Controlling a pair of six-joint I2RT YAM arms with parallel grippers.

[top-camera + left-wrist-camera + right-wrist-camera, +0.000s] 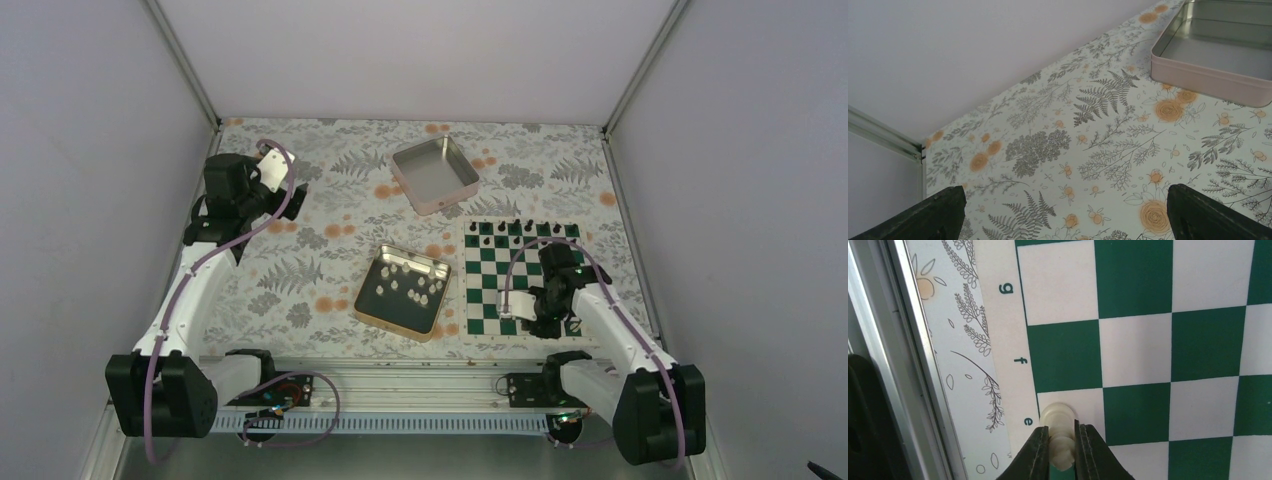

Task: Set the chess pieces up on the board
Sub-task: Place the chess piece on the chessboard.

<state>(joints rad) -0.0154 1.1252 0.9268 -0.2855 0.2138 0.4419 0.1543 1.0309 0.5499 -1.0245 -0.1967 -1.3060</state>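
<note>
The green and white board lies at the right, with small black chessmen along its far rows. Several white chess pieces lie in an open gold tin left of the board. My right gripper is low over the board's near edge. In the right wrist view it is shut on one white chess piece, whose base is at the white edge square of the board by the letter e. My left gripper is far left, open and empty over the floral table.
An empty pink-sided metal tin stands at the back centre and shows in the left wrist view. A metal rail runs along the table's near edge close to the board. Enclosure walls stand on the left, the right and at the back.
</note>
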